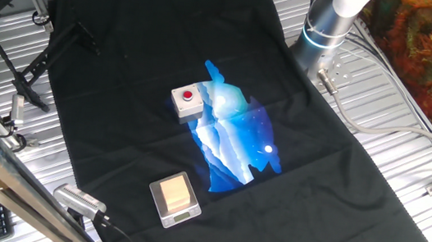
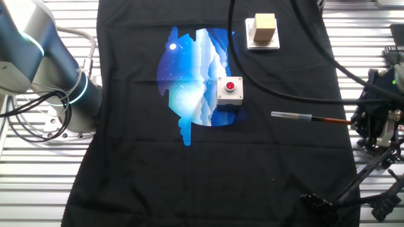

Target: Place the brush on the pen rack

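Brush (image 2: 309,117) clamped in claw (image 2: 372,120)

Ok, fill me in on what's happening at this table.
The robot arm's gripper is holding a thin reddish-brown paintbrush by its handle end, level above the black cloth, near the black metal pen rack at the table's edge. The brush is not yet resting on the rack's teeth. A grey box with a red button and a small wooden block on a white base sit untouched on the cloth.
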You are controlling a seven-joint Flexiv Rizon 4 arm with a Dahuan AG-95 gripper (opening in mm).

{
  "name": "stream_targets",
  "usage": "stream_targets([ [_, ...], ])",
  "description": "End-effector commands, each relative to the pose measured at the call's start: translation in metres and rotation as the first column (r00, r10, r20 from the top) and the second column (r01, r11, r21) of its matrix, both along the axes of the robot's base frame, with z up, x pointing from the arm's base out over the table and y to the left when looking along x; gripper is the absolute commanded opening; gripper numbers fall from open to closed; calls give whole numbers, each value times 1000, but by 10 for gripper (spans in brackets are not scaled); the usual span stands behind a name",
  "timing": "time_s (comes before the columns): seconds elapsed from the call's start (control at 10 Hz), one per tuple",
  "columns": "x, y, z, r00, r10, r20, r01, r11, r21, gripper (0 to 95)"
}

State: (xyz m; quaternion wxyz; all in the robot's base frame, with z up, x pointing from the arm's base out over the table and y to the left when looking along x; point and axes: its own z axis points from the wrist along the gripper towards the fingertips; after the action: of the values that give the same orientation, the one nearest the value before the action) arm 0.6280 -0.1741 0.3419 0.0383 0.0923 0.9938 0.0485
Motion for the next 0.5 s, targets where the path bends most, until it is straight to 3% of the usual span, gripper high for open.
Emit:
stream_targets([
  [0.1, -1, -1, -3, 1000, 0, 10, 0, 1000, 0, 0],
  [0.5, -2, -3, -8, 1000, -6, 15, 6, 1000, -5, 0],
])
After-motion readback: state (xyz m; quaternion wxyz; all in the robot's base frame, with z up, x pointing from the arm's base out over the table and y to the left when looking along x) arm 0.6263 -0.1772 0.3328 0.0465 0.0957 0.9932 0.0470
